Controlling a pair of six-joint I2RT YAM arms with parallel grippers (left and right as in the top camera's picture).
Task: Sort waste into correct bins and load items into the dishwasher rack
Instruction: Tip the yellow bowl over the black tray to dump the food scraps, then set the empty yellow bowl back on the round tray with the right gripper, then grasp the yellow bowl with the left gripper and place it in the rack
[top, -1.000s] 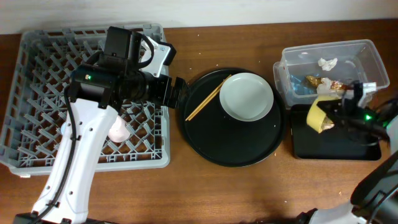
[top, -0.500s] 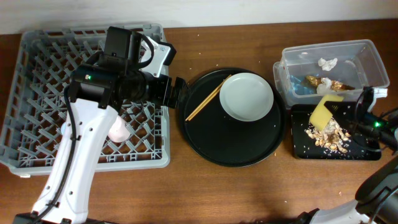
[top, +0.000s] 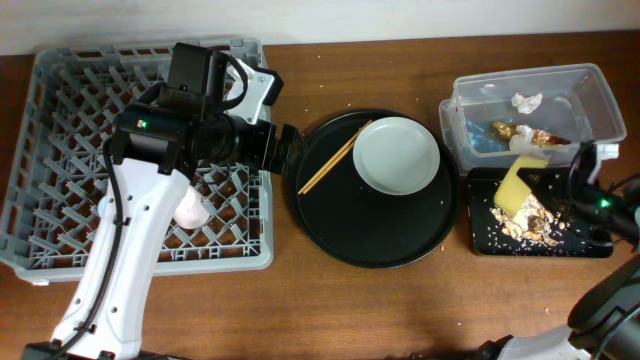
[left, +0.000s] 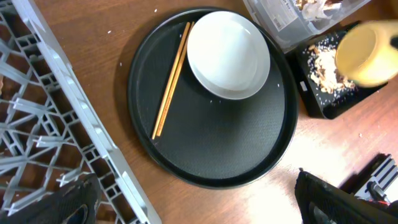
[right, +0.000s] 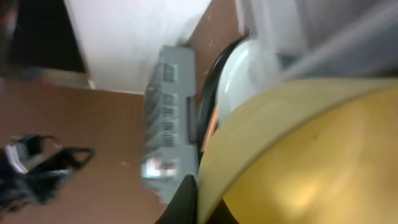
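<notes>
Yellow bowl (top: 520, 183) hangs tipped on edge over the black tray (top: 592, 246), pinched at its rim by your right claw (top: 556, 186) so the scraps (top: 530, 222) land there, not on the counter (top: 400, 310); your left claw (top: 284, 148) waits spread and empty beside the rack (top: 60, 100).

Looks like a robot lab bench; wooden table (top: 380, 310) against plain white wall (top: 400, 15)
</notes>
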